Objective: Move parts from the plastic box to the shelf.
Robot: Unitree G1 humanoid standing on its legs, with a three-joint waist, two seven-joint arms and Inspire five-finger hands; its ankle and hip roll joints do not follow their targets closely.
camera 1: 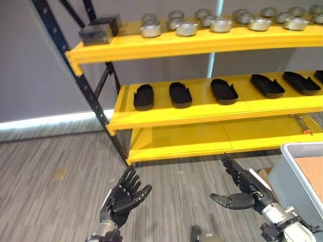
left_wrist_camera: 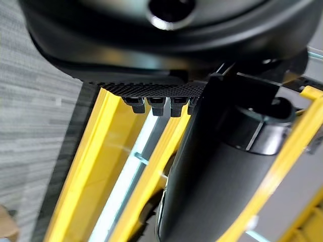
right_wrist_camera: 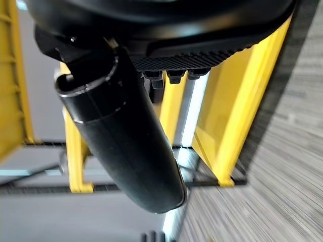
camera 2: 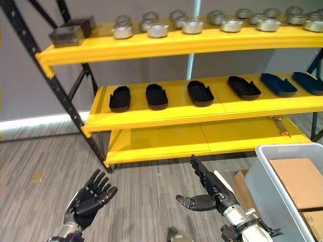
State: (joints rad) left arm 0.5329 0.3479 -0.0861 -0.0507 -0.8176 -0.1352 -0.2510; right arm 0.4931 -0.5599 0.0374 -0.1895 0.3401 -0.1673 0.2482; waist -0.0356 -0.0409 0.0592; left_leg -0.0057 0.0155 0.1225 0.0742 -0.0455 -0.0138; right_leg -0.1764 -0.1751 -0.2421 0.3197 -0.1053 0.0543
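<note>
Both your hands hang empty above the carpet in front of the yellow shelf (camera 1: 202, 113): left hand (camera 1: 122, 198) with fingers spread and relaxed, right hand (camera 2: 211, 192) with fingers straight and thumb held out to the side. The black tray-like parts (camera 1: 180, 94) lie in a row on the middle level; round metal parts (camera 1: 186, 28) stand along the top level. The grey plastic box (camera 2: 265, 184) sits at your right, showing brown cardboard (camera 2: 298, 181) inside; whether parts remain in it cannot be told. This fits either an empty-handed return or a finished load, so look into the box before committing to any reach
</note>
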